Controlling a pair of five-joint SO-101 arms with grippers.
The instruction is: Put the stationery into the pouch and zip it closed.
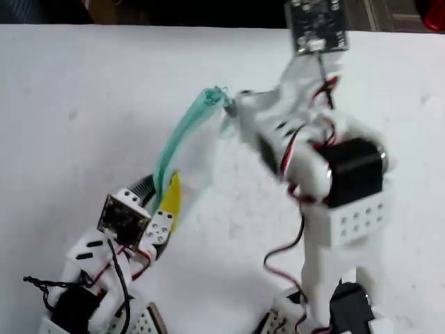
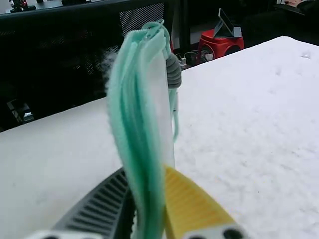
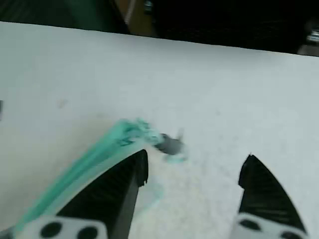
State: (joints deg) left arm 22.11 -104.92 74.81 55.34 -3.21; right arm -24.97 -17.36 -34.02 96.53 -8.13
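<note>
My left gripper is shut on the near end of the pouch, a clear pouch with a teal zip edge, which stands on edge above the white table. In the left wrist view the pouch is clamped between the yellow finger and the black finger. A grey zipper pull hangs at the pouch's far end. My right gripper is open just short of that pull, with one finger beside the pouch's teal edge. The right arm comes in from the right.
A small circuit board is mounted on my right arm. Beyond the table stand a black mesh panel and a red object. Bare white tabletop lies on the left and far right.
</note>
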